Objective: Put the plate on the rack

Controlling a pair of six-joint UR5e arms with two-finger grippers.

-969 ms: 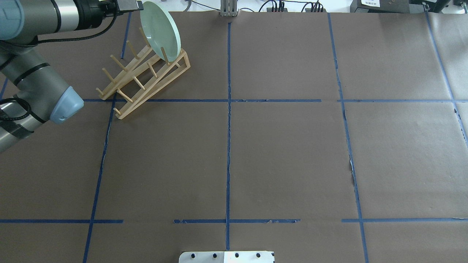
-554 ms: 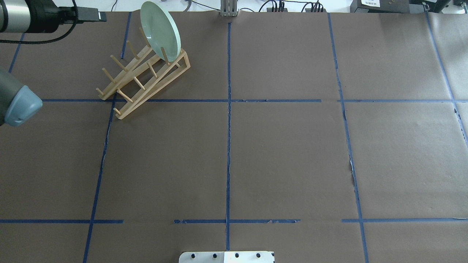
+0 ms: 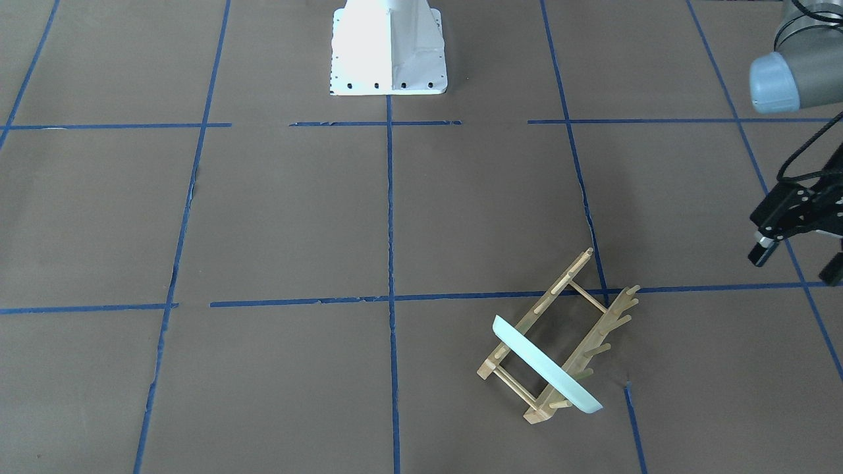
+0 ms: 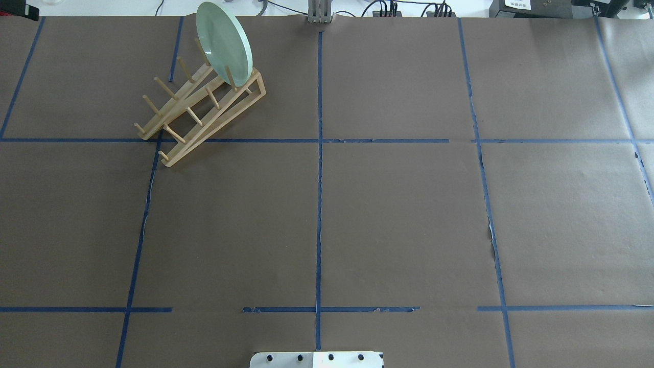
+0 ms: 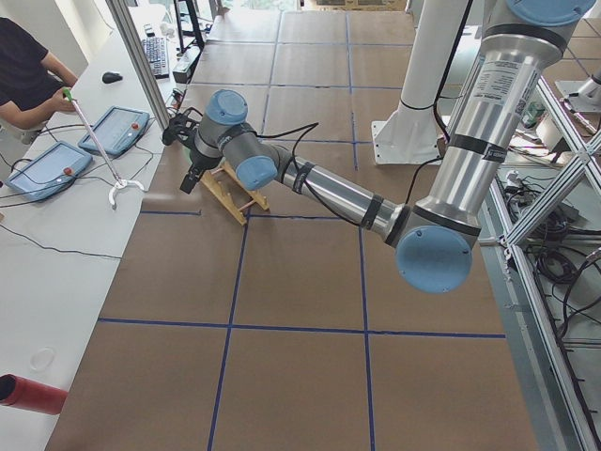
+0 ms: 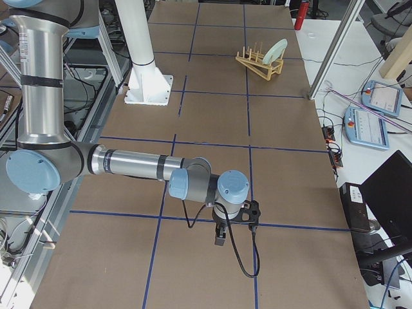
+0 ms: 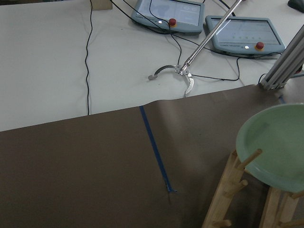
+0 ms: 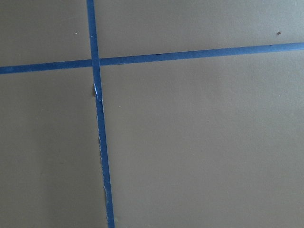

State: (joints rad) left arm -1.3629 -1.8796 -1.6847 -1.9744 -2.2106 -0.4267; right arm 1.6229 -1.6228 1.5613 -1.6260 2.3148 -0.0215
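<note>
Brown-papered table (image 4: 388, 220) with a blue tape (image 4: 319, 204) grid. A wide stretch of paper ran off to the robot's-right side of the left gripper (image 3: 795, 263). In the left wrist view the paper's edge and a white bench (image 7: 57, 71) lay just ahead of it. The rack (image 3: 546, 306) sat off to that gripper's right, well apart, no contact.

Plate (image 3: 546, 365): round, pale mint green, low rim, faint rings, about as wide as the rack. It stood on edge, tilted, slotted between pegs at the rack's end farthest from the robot base, lower edge down between the two rails. Rack: light wood, two rails, thin crossbars, rows of pegs.

Left gripper: fingers spread wide, nothing between them, touching nothing, hanging above the paper.

Right gripper (image 6: 221, 237): at the table's other end, far from the rack, low over a tape crossing. It showed only in the right side view, and it was open.
</note>
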